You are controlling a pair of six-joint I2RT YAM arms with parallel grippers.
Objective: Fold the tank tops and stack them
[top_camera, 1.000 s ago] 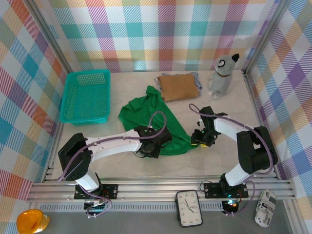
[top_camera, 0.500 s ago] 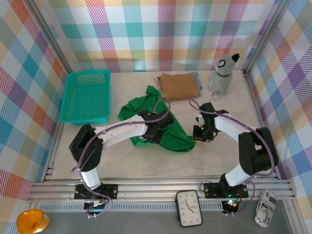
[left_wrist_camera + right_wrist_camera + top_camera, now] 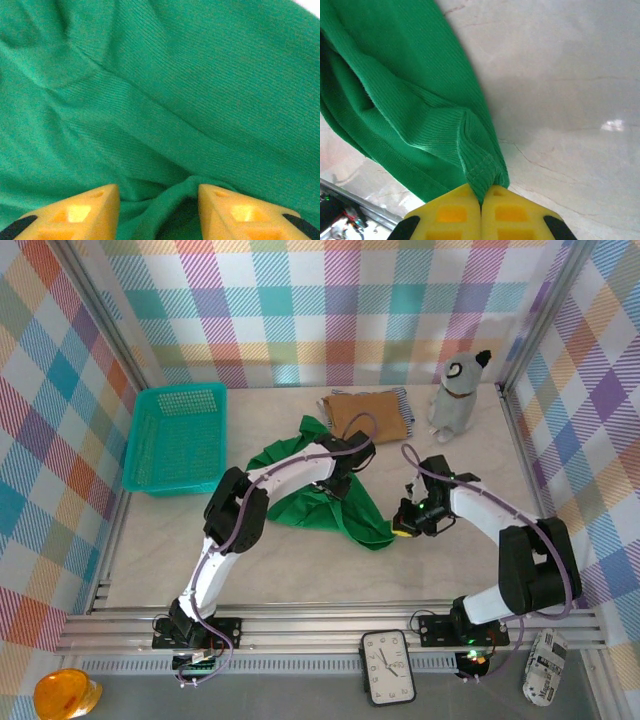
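Nearest the arm bases, a strip of the pale tabletop [image 3: 280, 570] lies bare. Just past it, the right hand [image 3: 405, 527] is clenched on the near right corner of the green tank top [image 3: 310, 508]. In the right wrist view its yellow fingers [image 3: 450, 215] are pressed together with the ribbed hem pinched between them. From that hand the cloth trails off to the left over the marbled surface.

The green tank top lies crumpled across the middle of the tabletop, with most of it to the left of the right hand. A little farther in, the left hand [image 3: 341, 483] is down on the upper middle of the cloth and is released. In the left wrist view its two fingers [image 3: 80, 212] stand apart, with a raised fold of green lying loose between them.

Beyond that, near the back wall, the tan tank top [image 3: 368, 418] lies folded into a rectangle on the striped tank top [image 3: 408, 412], whose edge shows along its right side. A teal basket [image 3: 178, 435] sits far left and a toy dog [image 3: 455, 395] far right.
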